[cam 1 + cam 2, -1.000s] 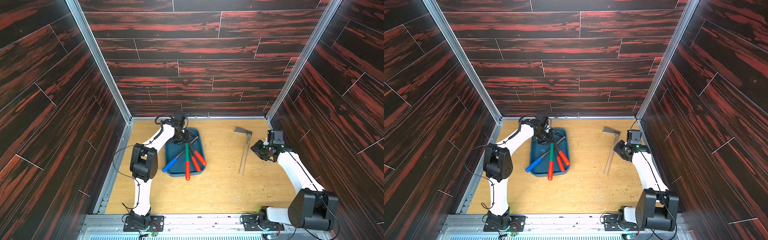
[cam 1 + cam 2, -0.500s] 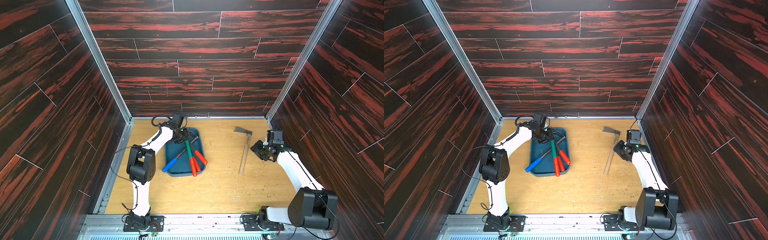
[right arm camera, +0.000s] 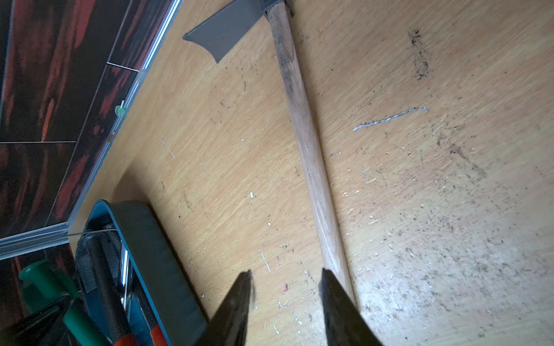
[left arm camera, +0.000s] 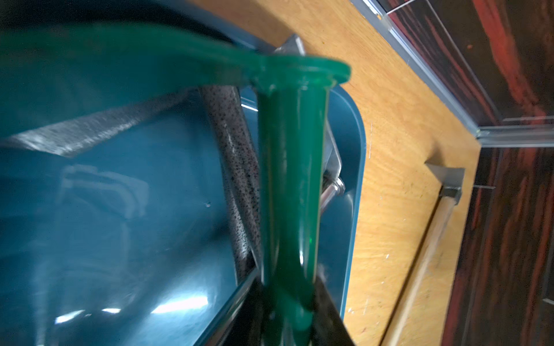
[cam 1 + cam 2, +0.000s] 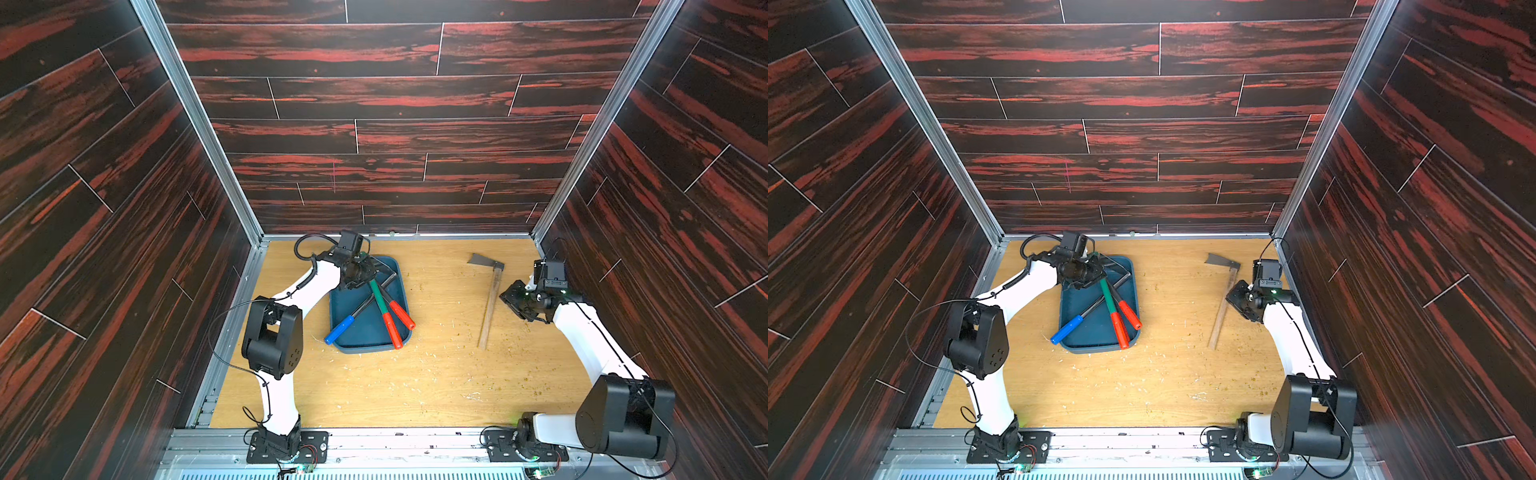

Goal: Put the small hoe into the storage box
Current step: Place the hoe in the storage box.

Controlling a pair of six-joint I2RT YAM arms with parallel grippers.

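The small hoe [image 5: 376, 291], pinched by the left claw [image 5: 365, 272], lies across the storage box [image 5: 365, 350], so release likely comes next; the right claw [image 3: 286, 274] hangs spread, well apart from the box.

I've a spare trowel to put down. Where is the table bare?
Bare: table between the storage box and the wooden-handled hoe, and the stretch nearer than both. Crowded: the box, three tools crossed inside, left gripper shut on the green hoe; right gripper open beside the wooden handle.

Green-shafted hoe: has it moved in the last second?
Yes. The green-shafted hoe, in the left gripper, swung its red grip across the storage box toward the wooden-handled hoe.
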